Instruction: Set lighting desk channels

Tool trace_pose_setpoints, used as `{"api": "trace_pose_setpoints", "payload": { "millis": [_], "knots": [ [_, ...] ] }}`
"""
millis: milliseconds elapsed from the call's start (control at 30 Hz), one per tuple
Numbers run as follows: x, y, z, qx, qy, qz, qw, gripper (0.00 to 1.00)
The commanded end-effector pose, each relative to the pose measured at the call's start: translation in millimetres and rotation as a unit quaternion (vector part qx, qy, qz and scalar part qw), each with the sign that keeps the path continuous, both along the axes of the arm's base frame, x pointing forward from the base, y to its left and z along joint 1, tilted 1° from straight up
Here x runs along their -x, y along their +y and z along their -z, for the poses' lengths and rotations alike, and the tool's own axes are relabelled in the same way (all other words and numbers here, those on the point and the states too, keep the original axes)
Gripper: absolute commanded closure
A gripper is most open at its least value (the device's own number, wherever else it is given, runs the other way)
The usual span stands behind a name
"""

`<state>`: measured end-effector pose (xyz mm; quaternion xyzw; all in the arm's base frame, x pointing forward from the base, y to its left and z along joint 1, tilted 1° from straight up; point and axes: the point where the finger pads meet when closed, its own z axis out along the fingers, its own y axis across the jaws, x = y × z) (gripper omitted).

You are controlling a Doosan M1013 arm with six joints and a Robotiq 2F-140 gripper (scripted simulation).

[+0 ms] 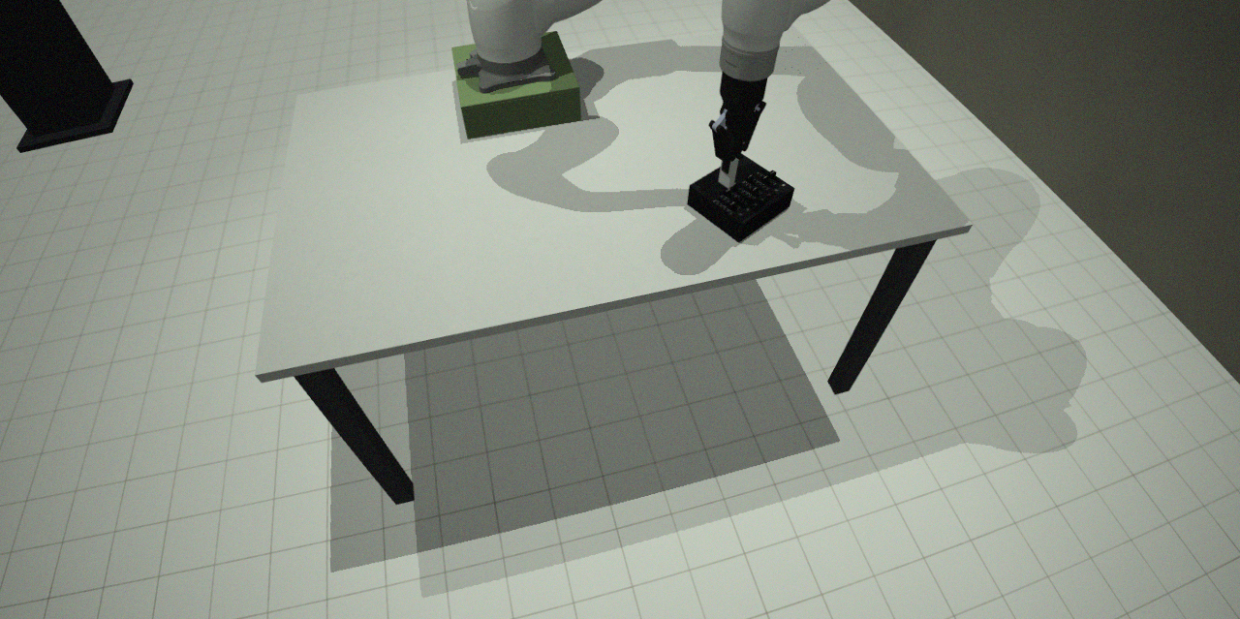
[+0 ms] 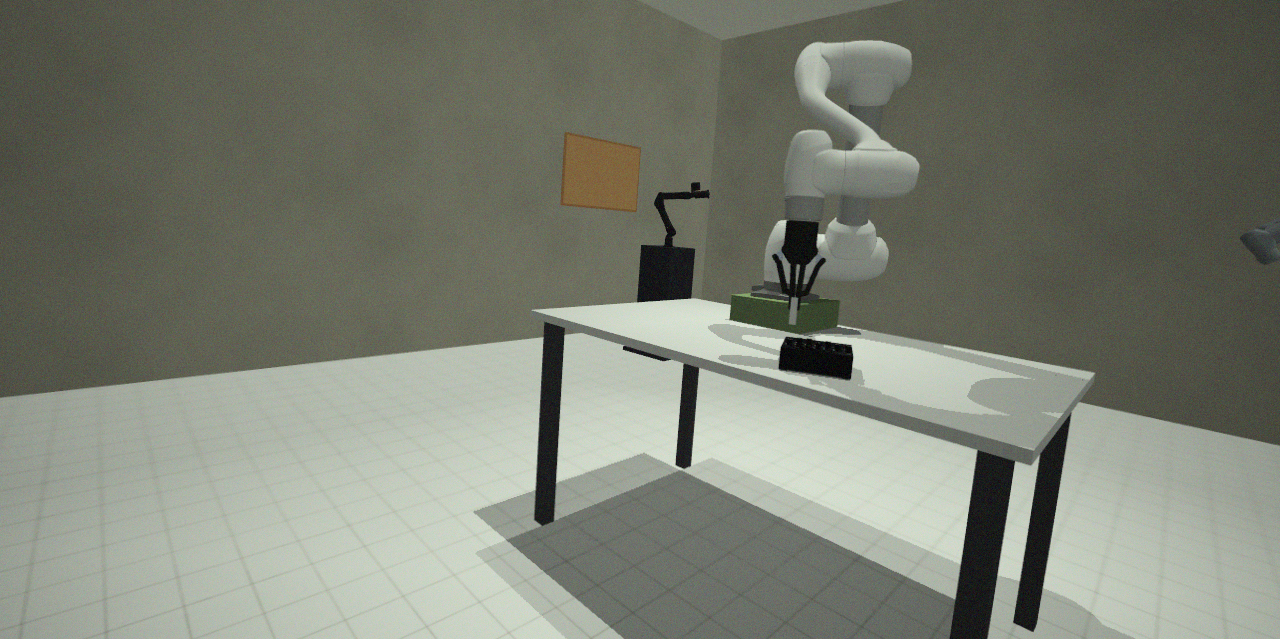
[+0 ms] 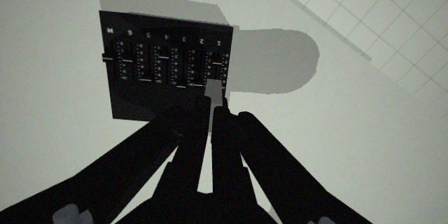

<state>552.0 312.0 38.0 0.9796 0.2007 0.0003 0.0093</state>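
Observation:
The lighting desk [image 1: 741, 199] is a small black box near the table's right front edge. It also shows in the exterior view [image 2: 814, 356]. In the wrist view the desk [image 3: 166, 64] shows a row of faders labelled M, 6, 5, 4, 3, 2, 1 from left to right. The channel 1 fader cap [image 3: 217, 63] sits nearer the slot's far end. The channel 5 cap [image 3: 144, 80] seems to sit near the slot's near end. My gripper [image 3: 213, 90] [image 1: 728, 175] [image 2: 794, 313] is shut and empty, pointing down. It hangs a little above the desk's channel 1 end and clear of the faders.
The arm's green base block [image 1: 518, 95] stands at the table's back. The table's right front edge [image 1: 867, 255] runs close to the desk. A black stand [image 2: 665, 270] with a small arm is behind the table.

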Motion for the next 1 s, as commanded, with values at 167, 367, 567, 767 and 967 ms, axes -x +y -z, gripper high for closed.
{"api": "trace_pose_setpoints", "payload": {
  "millis": [167,367,567,767,967],
  "knots": [
    [61.9,66.5,5.3,0.000,0.000,0.000,1.000,0.90],
    [62.6,67.2,5.3,0.000,0.000,0.000,1.000,0.90],
    [62.6,67.2,5.3,0.000,0.000,0.000,1.000,0.90],
    [62.6,67.2,5.3,0.000,0.000,0.000,1.000,0.90],
    [62.6,67.2,5.3,0.000,0.000,0.000,1.000,0.90]
  ]
}}
